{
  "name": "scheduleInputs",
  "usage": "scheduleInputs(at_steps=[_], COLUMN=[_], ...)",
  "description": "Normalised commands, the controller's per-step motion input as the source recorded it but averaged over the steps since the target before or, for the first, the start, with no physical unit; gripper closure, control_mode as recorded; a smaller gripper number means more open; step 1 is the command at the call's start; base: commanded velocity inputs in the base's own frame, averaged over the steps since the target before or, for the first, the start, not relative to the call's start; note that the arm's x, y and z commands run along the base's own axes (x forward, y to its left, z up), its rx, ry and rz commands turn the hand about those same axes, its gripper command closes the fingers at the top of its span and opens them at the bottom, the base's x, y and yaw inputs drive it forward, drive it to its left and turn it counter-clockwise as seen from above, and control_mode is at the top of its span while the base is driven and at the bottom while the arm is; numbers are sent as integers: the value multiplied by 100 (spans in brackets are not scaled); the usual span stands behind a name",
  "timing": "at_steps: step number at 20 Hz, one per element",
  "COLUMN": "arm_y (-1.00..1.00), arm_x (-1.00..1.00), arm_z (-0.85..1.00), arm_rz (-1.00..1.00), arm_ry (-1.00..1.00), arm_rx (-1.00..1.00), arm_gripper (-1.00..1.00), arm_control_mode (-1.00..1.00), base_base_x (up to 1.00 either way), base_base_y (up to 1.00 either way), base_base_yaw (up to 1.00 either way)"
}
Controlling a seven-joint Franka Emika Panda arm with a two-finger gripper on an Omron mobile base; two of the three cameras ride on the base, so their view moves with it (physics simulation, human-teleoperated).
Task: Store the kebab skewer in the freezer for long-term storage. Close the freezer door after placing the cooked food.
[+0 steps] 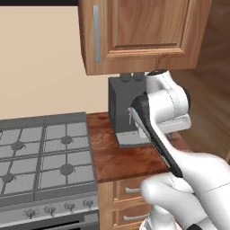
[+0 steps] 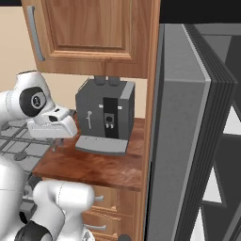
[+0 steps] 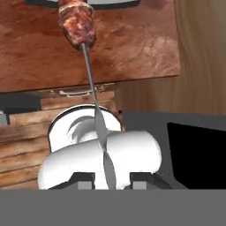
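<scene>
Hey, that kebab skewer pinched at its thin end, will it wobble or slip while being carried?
The kebab skewer likely stays stiff: its thin stick looks straight. The meat chunks sit at the far end, so it may pivot in the hand. The smooth stick could slip.

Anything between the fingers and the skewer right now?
Nothing visible. The skewer has its stick running down between the two fingers, and its meat end is over the wooden counter. I cannot tell whether the fingers are clamped on it.

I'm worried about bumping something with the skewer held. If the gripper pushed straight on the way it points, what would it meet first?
Likely the wooden counter: the kebab skewer in the gripper points toward it, though depth is unclear.
</scene>
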Motion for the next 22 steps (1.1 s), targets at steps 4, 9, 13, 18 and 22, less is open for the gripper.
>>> scheduleInputs(at_steps=[4,9,13,18,22], arm_y=[-60,-54,-7,8,0], arm_x=[-67,-34,-17,-1,0], arm_z=[69,61,22,3,0], arm_rz=[-28,-23,-14,-6,0], arm_ry=[0,-7,-29,-4,0], arm_rx=[4,5,5,0,0], arm_gripper=[100,100,100,100,100], arm_control_mode=[-100,-100,-100,-100,-100], base_base_x=[0,0,0,0,0], base_base_y=[0,0,0,0,0], base_base_yaw=[0,0,0,0,0])
